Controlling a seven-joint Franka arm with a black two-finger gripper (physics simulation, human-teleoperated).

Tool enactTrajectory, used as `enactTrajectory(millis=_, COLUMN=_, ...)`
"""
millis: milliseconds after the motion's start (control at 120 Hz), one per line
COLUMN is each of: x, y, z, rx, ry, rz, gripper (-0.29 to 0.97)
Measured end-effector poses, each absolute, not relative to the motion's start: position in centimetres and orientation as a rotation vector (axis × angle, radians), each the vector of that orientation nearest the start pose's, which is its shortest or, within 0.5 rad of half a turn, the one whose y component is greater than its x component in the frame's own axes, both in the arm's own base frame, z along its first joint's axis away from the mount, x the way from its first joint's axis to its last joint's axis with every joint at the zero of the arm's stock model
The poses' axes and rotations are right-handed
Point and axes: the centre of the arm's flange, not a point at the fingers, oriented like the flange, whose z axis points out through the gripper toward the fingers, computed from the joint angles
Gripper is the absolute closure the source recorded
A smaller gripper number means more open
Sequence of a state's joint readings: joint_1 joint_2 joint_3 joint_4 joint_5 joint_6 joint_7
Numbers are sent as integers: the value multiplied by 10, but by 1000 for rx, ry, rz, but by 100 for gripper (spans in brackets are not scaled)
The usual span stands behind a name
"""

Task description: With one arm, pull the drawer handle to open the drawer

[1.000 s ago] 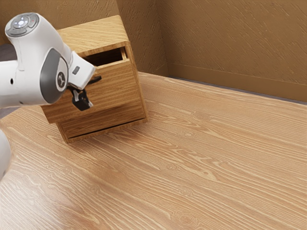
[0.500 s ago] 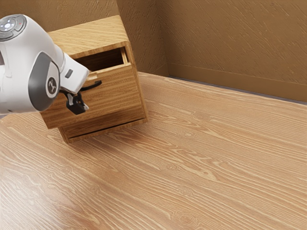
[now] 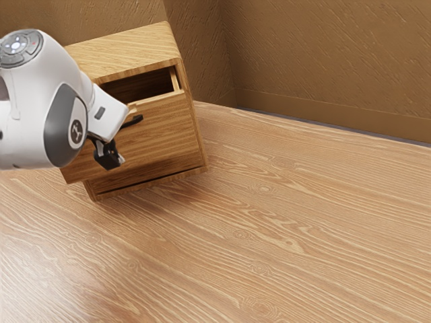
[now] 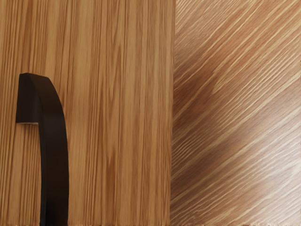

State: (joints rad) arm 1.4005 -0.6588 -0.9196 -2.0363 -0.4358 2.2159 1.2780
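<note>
I can read no text, number or brand; the small white mark (image 3: 75, 128) on the grey joint cap (image 3: 59, 111) is illegible.

Drawer (image 3: 158, 131): we see a light wooden front with horizontal grain, pulled partly out of the top of its cabinet (image 3: 128, 50), with a dark gap open behind it.
Handle (image 3: 133, 121): black curved bar, fixed on the drawer's front.

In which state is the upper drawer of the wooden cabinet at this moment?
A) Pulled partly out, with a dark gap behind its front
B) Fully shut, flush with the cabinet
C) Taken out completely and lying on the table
A: the front of the upper drawer, which carries the black handle, stands forward of the cabinet, and a dark opening shows behind its top edge.
</note>
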Motion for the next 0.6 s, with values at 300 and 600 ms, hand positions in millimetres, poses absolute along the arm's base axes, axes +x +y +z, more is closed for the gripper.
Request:
enactTrajectory(millis=300, x=477, y=97, z=644, rx=-2410, ry=870, rz=-426, gripper=8)
enactTrajectory(millis=600, x=459, y=66, z=715, rx=-2329, ry=903, rz=-592, gripper=8)
